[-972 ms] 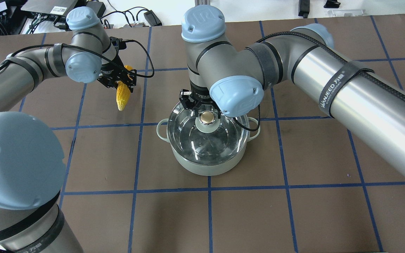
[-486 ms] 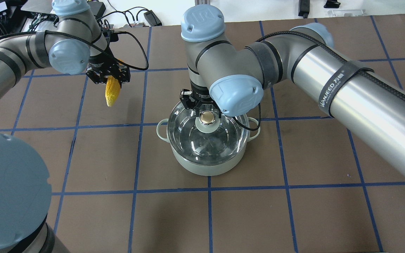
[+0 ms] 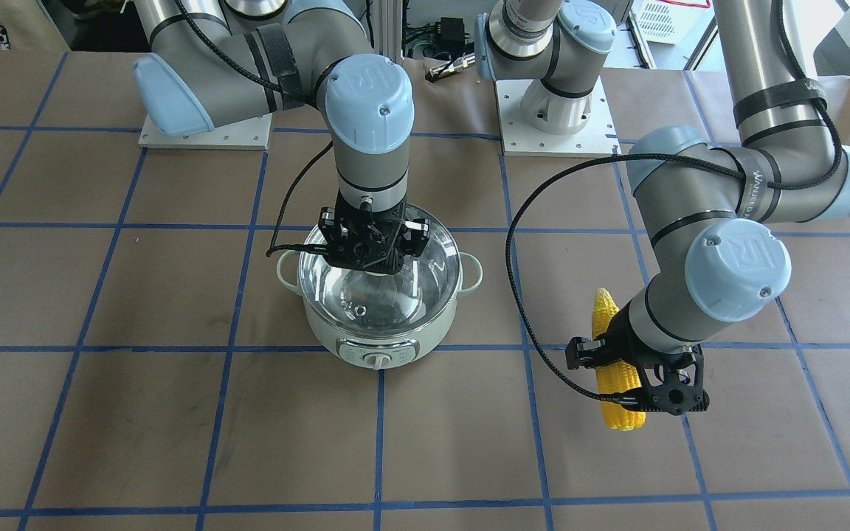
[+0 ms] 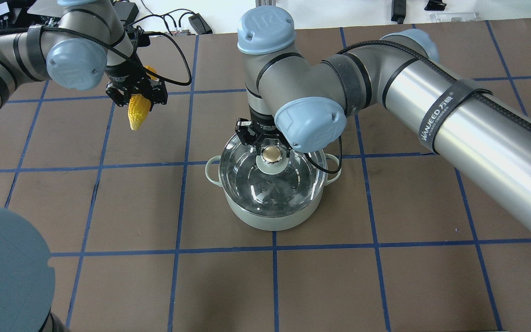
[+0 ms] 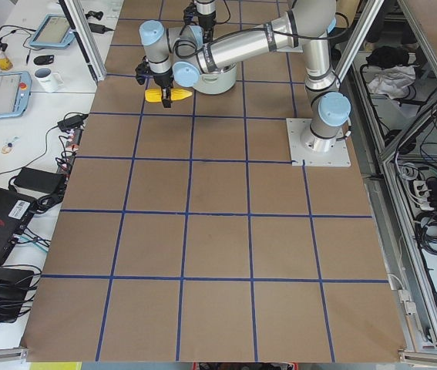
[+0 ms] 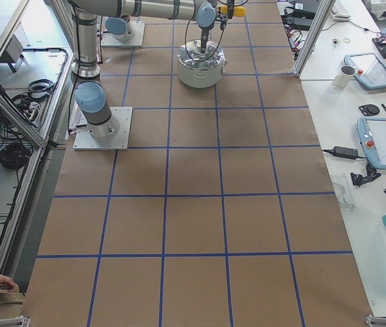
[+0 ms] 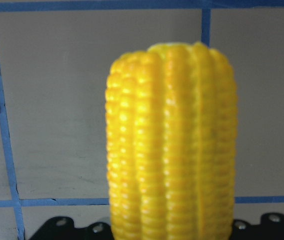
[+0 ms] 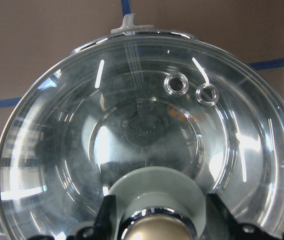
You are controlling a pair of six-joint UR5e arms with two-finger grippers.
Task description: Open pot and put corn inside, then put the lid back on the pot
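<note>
The pale mint-green pot (image 4: 272, 217) stands mid-table, its dial facing the front-facing view (image 3: 375, 359). The clear glass lid (image 4: 251, 184) sits on it and fills the right wrist view (image 8: 131, 125). My right gripper (image 4: 272, 154) is straight above the lid, with its fingers (image 8: 107, 215) open on either side of the gold knob (image 4: 272, 153). My left gripper (image 4: 137, 97) is shut on the yellow corn (image 4: 137, 114) and holds it above the table, well to the left of the pot. The corn is held roughly level and also shows in the left wrist view (image 7: 172, 145).
The brown table (image 4: 385, 276) is marked with blue tape lines. The arm bases (image 3: 550, 110) stand at the robot's edge. Cables and electronics (image 4: 122, 14) lie beyond the far edge. The right arm's links (image 4: 431, 106) hang over the table's right half.
My left gripper has lifted the corn higher above the table. The right gripper and the lid have not moved.
</note>
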